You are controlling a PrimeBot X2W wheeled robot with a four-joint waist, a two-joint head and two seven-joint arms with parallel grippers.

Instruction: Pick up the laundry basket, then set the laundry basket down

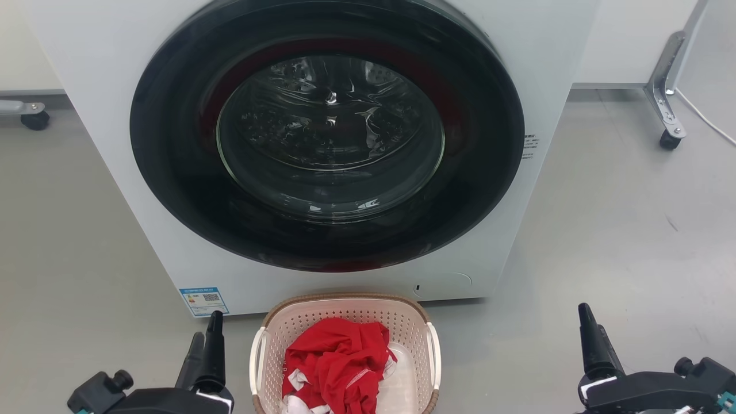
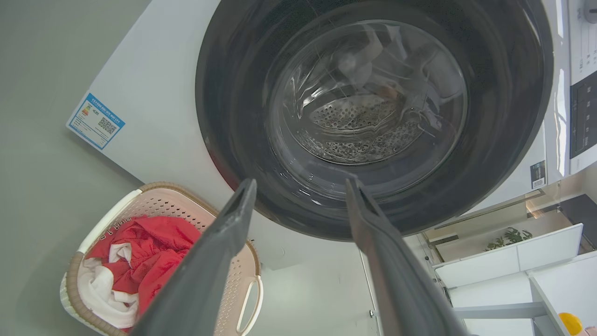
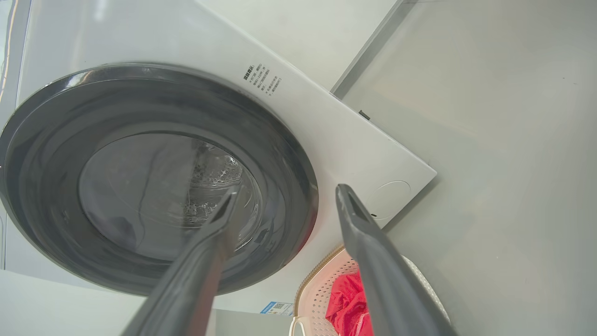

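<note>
The floor (image 1: 621, 230) is smooth, pale grey and matt, with a few faint scuffs; a white washing machine (image 1: 115, 144) stands on it, its round dark-rimmed glass door (image 1: 328, 138) shut and the steel drum visible behind the glass; a blue label (image 1: 203, 300) is stuck at the lower left corner of its front; behind it runs a pale wall (image 1: 632, 40) with a grey skirting strip; a metal frame on a caster (image 1: 667, 98) stands at the right of the head view with a white cable (image 1: 707, 121) trailing past it, and another caster (image 1: 34, 118) sits at the far left; the left wrist view also takes in white furniture and a green plant (image 2: 508, 235) further off in the room

The laundry basket (image 1: 345, 316) rests on the floor just in front of the machine, below the door, between the two arms and touched by neither; it holds a crumpled red garment (image 1: 336, 362) with some white cloth (image 2: 102, 289) beneath it; its white handles are on the two sides

The left gripper (image 2: 301, 183) hangs near the basket's left side, fingers spread wide with nothing between them; the right gripper (image 3: 285, 190) is well apart from the basket on the other side, fingers likewise wide and empty
</note>
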